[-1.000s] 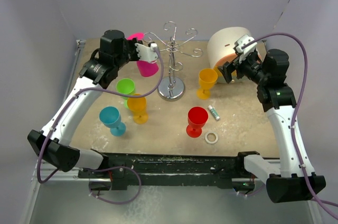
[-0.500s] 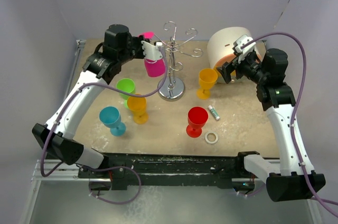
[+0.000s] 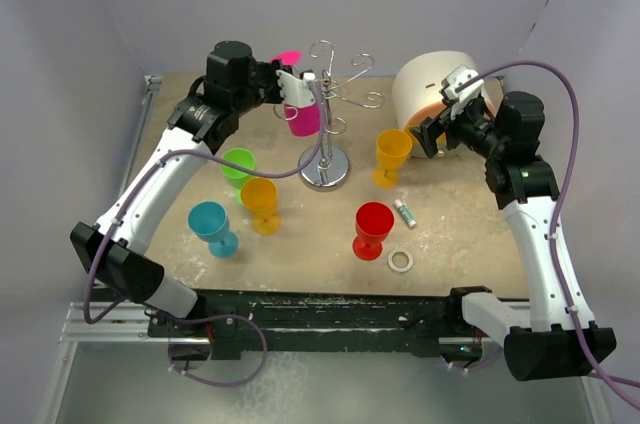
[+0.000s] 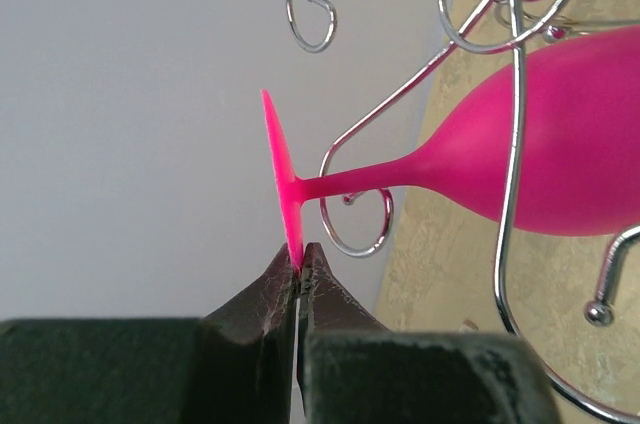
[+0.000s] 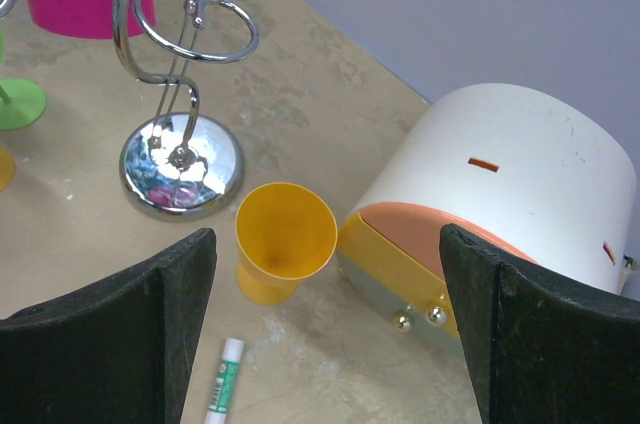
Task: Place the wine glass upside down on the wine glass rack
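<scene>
Two dark jaws of the left gripper (image 4: pixel 300 262) are pressed together on the thin edge of the foot of the pink wine glass (image 4: pixel 560 144), a narrow pinch with little to stop the glass swinging about it. Judging from that, the step in hand is the hanging itself, and it wants a slow, level approach. Bring the stem sideways into the open mouth of one curled arm, with the foot above the wire and the bowl below it. Let the foot settle onto the curl, and only then part the jaws. A push against the wire could rock the stand on its round base, so the bowl should stay off the central pole. From the jaws outward, the foot stands right at the fingertips, the stem runs away from them, and the bowl lies farthest, among the chrome curls of the wine glass rack (image 3: pixel 325 170). The overhead view shows the glass inverted, foot uppermost, raised well off the desk (image 3: pixel 470 224) and just beside the pole. Whether the stem sits inside a curl or only crosses in front of one I cannot tell. Farther off, the right gripper (image 3: pixel 438 130) hangs with its jaws wide apart and empty above a yellow glass (image 5: pixel 285 234) and the white-and-orange box (image 5: pixel 500 184), well apart from the pink wine glass.
</scene>
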You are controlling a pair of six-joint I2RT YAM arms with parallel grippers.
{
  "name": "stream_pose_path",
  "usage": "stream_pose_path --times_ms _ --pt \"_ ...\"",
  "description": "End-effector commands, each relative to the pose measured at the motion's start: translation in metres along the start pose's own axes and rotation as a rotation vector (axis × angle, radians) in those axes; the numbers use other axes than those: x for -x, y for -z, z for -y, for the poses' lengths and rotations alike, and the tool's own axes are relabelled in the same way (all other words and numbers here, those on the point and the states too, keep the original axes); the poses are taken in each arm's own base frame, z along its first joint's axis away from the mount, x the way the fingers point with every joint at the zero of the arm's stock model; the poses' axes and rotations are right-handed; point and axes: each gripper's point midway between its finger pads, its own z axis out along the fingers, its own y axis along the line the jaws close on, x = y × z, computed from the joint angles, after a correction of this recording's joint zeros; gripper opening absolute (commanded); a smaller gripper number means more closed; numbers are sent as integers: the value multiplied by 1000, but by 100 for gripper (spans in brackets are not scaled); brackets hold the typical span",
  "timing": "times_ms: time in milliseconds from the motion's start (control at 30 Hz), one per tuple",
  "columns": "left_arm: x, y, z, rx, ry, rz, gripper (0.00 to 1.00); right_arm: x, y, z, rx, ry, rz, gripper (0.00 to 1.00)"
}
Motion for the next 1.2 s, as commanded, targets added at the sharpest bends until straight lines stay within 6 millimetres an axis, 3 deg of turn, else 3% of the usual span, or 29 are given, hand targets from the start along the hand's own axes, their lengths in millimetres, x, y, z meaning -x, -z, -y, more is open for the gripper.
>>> stream_pose_path --times_ms 0,533,1167 --pt "14 4 -40 146 42 38 0 8 2 3 -11 29 33 95" --pt "-17 -2 -42 219 63 -123 0 7 2 4 -16 36 31 95" --pt "-26 -3 -16 107 7 -162 0 5 1 6 -24 50 31 95"
